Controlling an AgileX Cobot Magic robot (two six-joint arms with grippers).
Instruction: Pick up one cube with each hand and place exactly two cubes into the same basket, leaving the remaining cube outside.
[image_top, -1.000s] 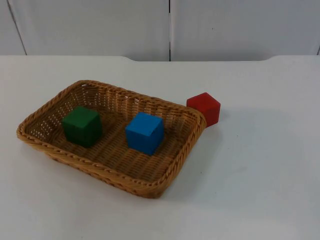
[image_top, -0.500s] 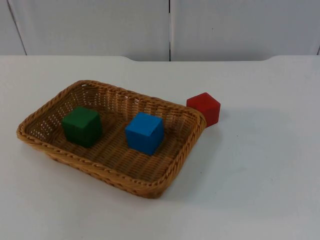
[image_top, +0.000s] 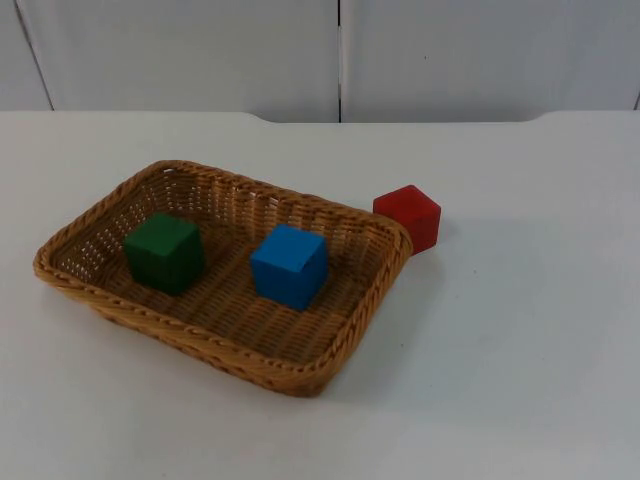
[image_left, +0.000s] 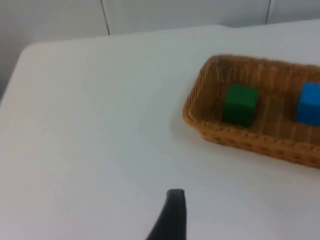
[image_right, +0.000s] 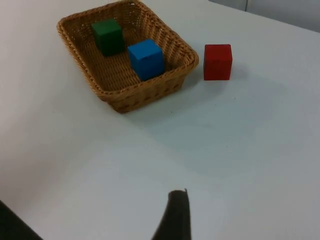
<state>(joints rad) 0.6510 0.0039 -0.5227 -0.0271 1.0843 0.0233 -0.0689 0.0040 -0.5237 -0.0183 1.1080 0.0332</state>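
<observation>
A woven wicker basket (image_top: 230, 355) lies left of the table's middle. Inside it a green cube (image_top: 164, 252) sits toward the left end and a blue cube (image_top: 290, 265) near the middle, both resting on the basket floor. Outside, a red cube (image_top: 408, 216) stands on the table against the basket's far right corner. My left gripper (image_left: 172, 215) hangs over bare table well away from the basket (image_left: 240, 142), looking at the green cube (image_left: 240, 104) and blue cube (image_left: 310, 103). My right gripper (image_right: 175, 215) is drawn back too, far from the basket (image_right: 145, 95) and the red cube (image_right: 218, 61). Neither holds anything.
The white table (image_top: 520, 350) spreads widely to the right of and in front of the basket. A grey partition wall (image_top: 340, 55) closes off the back edge.
</observation>
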